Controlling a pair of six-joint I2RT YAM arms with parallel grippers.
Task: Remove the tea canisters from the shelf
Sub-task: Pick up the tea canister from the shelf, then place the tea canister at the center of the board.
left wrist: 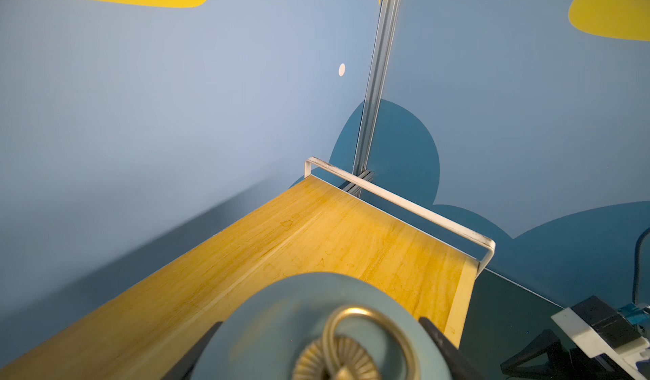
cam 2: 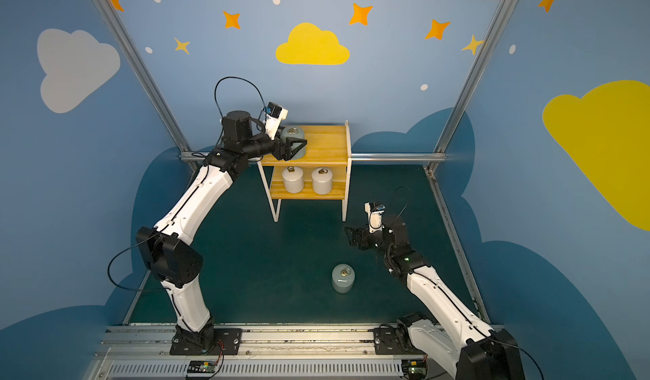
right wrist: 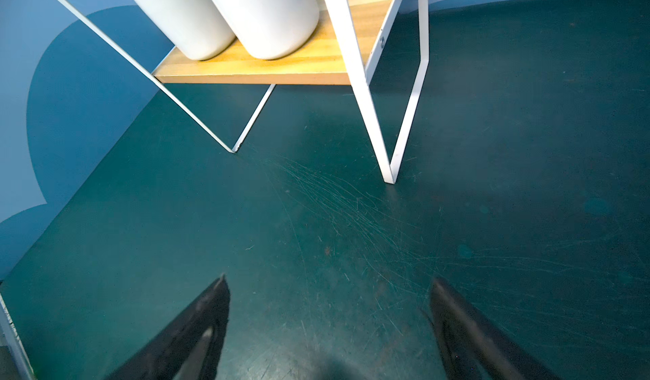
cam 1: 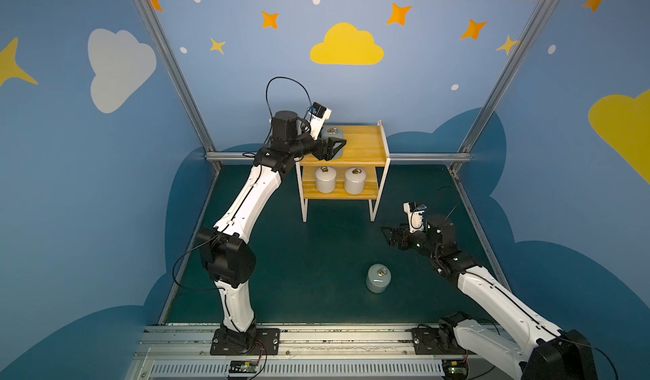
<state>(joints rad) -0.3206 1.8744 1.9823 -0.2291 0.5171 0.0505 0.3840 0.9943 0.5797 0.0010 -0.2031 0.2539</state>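
Observation:
A pale blue-grey tea canister [cam 1: 332,134] [cam 2: 292,133] stands at the left end of the shelf's [cam 1: 364,142] [cam 2: 327,146] top board. My left gripper [cam 1: 334,142] [left wrist: 322,329] is shut on it, with a black finger [left wrist: 438,336] pressed against each side of its lid [left wrist: 281,311] and the brass ring between them. Two white tea canisters [cam 1: 325,181] [cam 1: 355,182] [right wrist: 267,12] stand side by side on the lower board. Another blue-grey canister [cam 1: 378,279] [cam 2: 343,279] stands on the floor in front. My right gripper [cam 1: 387,236] [right wrist: 329,283] hovers open and holds nothing, right of the shelf's legs.
The shelf stands against the back wall on a dark green mat [cam 1: 316,255]. Its white side rail [left wrist: 404,202] rises at the right end of the top board. Aluminium posts [cam 1: 467,156] frame the back corners. The arm bases sit on a metal rail [cam 1: 316,339] in front.

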